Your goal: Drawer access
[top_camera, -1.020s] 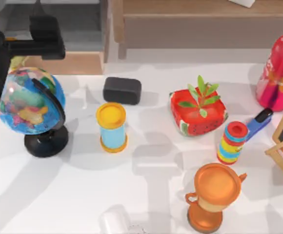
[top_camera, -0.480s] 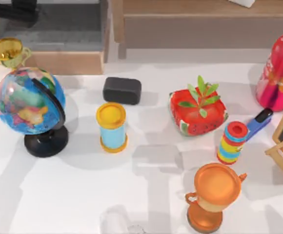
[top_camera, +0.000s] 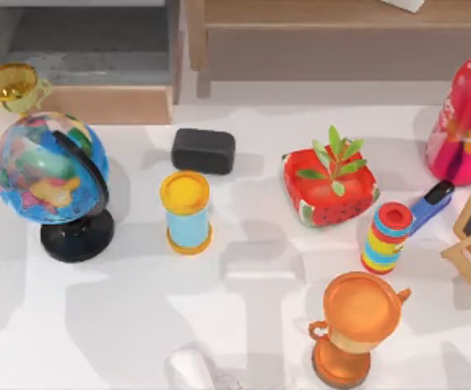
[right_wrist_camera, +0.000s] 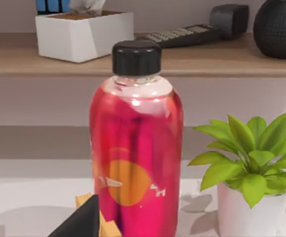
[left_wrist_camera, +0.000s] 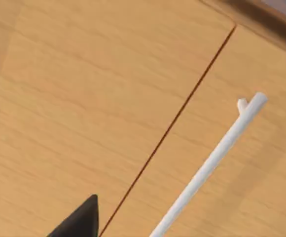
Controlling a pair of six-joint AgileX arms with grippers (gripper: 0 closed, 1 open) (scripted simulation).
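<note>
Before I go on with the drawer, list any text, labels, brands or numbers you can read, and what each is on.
No readable text anywhere.
Red bottle: an orange disc with white marks, no letters.
Globe: coloured map patches, any lettering too blurred to read.
Remote on the shelf: key markings too small to read.
Drawer: plain wood front, no label.

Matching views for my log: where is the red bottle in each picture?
Top view: red bottle at the right edge, in front of the wooden shelf unit.
Right wrist view: red bottle upright at centre, shelf unit behind it.
Left wrist view: faces wood panels and a white bar handle instead.
Shared landmark: the shelf unit.
</note>
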